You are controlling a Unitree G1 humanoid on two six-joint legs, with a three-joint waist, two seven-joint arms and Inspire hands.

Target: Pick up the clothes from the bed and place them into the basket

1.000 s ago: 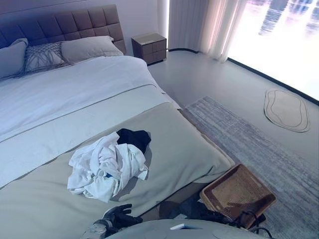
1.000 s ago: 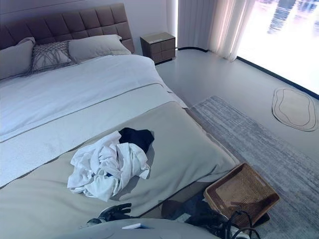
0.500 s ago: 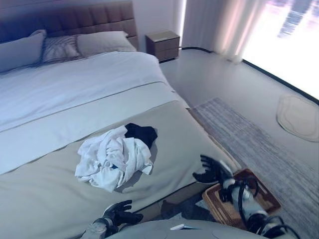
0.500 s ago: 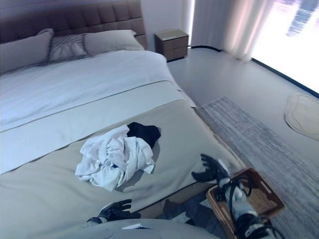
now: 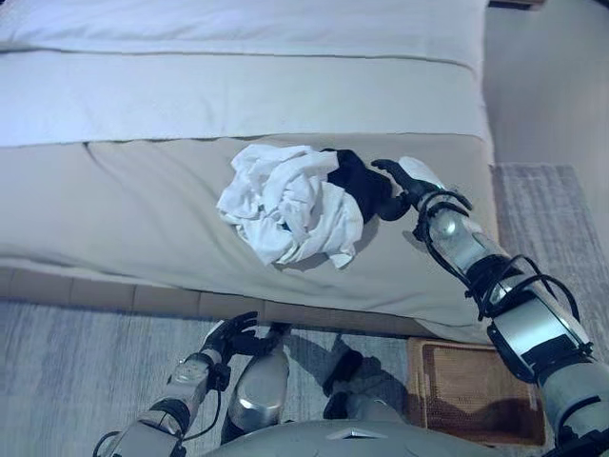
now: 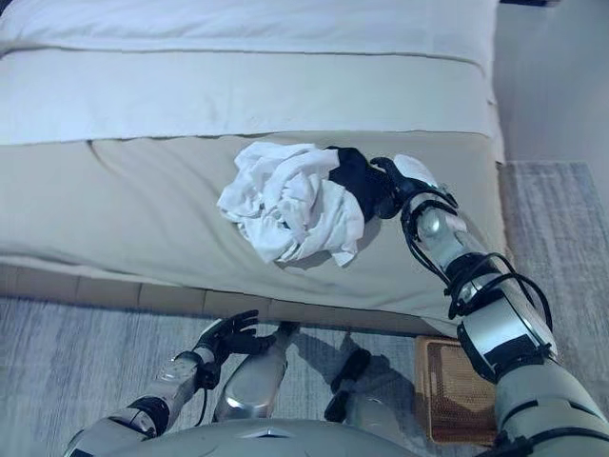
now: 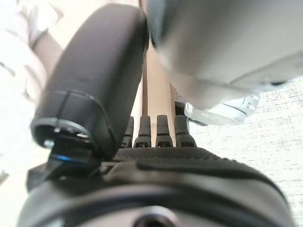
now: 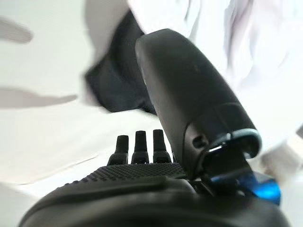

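A crumpled pile of white clothes (image 5: pixel 285 200) lies on the bed's beige cover (image 5: pixel 124 200), close to the foot edge. A dark garment (image 5: pixel 357 181) rests against the pile's right side. My right hand (image 5: pixel 402 176) is stretched over the bed, open, with its fingers at the dark garment's right edge. In the right wrist view the dark garment (image 8: pixel 113 80) and the white clothes (image 8: pixel 255 56) show just past the straight fingers (image 8: pixel 141 142). My left hand (image 5: pixel 233 336) hangs low beside the bed's foot, open and holding nothing. The woven basket (image 5: pixel 471 381) stands on the floor at the lower right.
White bedding (image 5: pixel 238 86) covers the far part of the bed. A grey rug (image 5: pixel 57 362) lies on the floor along the foot of the bed and under the basket. Bare floor (image 5: pixel 552 86) shows right of the bed.
The camera has tipped down toward the bed's foot. My right arm has risen from above the basket and reached across to the dark garment. The left hand stays low.
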